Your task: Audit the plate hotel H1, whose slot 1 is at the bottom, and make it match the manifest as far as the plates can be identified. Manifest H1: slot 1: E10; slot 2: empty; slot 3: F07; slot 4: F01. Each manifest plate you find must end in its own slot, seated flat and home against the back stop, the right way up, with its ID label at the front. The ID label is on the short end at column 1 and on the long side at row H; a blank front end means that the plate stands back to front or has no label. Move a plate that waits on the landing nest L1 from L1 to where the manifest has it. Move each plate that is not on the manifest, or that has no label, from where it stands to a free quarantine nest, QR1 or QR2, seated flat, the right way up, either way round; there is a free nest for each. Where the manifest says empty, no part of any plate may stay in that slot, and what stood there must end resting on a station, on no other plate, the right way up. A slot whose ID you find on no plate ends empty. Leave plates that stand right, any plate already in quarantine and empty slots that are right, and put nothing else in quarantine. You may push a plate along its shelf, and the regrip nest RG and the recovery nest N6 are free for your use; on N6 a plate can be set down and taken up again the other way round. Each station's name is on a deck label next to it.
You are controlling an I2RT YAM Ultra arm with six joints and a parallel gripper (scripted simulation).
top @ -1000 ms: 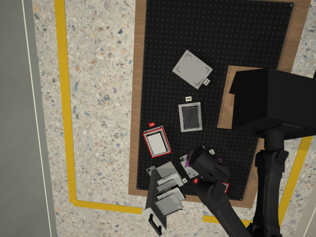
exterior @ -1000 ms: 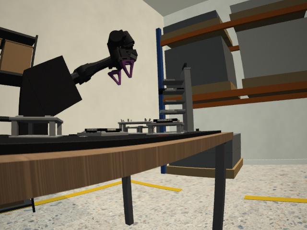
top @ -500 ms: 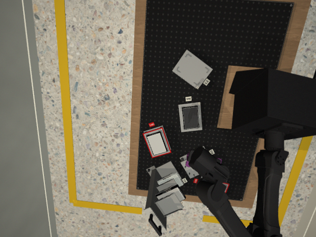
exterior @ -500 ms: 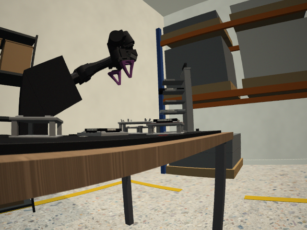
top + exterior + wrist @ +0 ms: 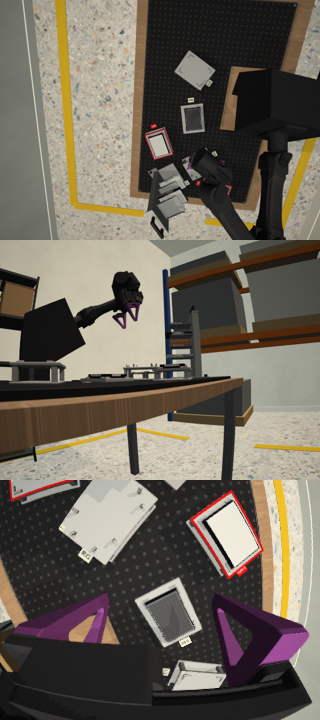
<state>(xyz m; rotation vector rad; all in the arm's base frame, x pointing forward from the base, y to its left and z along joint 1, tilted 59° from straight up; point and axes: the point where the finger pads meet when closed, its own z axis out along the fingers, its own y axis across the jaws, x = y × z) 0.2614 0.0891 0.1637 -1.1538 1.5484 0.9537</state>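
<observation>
My gripper (image 5: 206, 160) (image 5: 127, 314) (image 5: 160, 598) is open and empty. It hangs high above the deck, over the regrip nest RG (image 5: 190, 171) (image 5: 110, 510), which is bare. The plate hotel H1 (image 5: 155, 196) (image 5: 195, 343) stands at the deck's corner beside it. Its shelves hold a whitish plate (image 5: 170, 180) and a dark-rimmed plate (image 5: 172, 195); I cannot read their labels. A white plate (image 5: 158, 144) (image 5: 231, 534) lies flat in the red-framed nest QR1 (image 5: 149, 144) (image 5: 202, 531). A dark plate (image 5: 192, 118) (image 5: 170, 614) (image 5: 103, 375) lies flat in nest N6 (image 5: 184, 119).
The landing nest L1 (image 5: 194, 69) (image 5: 196, 676) (image 5: 36, 365) is bare. A large black box (image 5: 276, 100) stands beside the arm's base.
</observation>
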